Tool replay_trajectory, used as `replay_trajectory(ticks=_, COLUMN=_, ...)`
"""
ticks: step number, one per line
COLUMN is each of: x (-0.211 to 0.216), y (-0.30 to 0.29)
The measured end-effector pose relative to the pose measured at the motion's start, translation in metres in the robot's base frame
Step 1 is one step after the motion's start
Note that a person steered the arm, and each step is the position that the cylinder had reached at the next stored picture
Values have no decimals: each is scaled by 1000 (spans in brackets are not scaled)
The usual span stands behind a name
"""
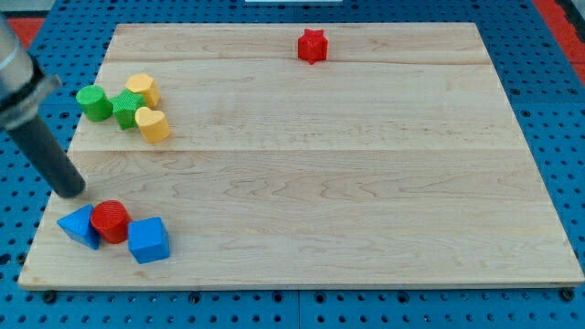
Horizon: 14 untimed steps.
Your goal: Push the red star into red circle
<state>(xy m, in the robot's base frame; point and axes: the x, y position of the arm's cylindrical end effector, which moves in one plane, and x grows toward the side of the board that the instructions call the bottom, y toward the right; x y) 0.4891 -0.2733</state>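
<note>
While the rod leans in from the view's upper left, my tip [69, 190] rests at the left edge of the table [320, 183], just above the lower-left cluster of blocks and apart from it. No jaws are fitted to this arm, so no open or closed state applies.

The red star [313, 46] sits alone near the view's top edge, slightly right of centre, well apart from every other block and from my tip.

The red circle [111, 220] stands in the lower-left corner, touching a blue triangle [79, 226] on its left and a blue cube-like block [148, 240] on its lower right.

A second cluster lies at upper left: a green circle [93, 101], a green star-like block [125, 109], a yellow block [143, 88] above and a yellow heart-like block [154, 124] below, packed closely together.
</note>
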Motion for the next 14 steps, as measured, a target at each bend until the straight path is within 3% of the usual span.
replay_trajectory(ticks=1, x=-44, y=29)
replay_trajectory(ticks=3, x=-74, y=211)
replay_trajectory(ticks=4, x=-102, y=249)
replay_trajectory(ticks=6, x=-189, y=371)
replay_trajectory(ticks=7, x=-269, y=360)
replay_trajectory(ticks=8, x=-292, y=336)
replay_trajectory(ticks=11, x=-92, y=208)
replay_trajectory(ticks=13, x=-38, y=161)
replay_trajectory(ticks=14, x=-54, y=159)
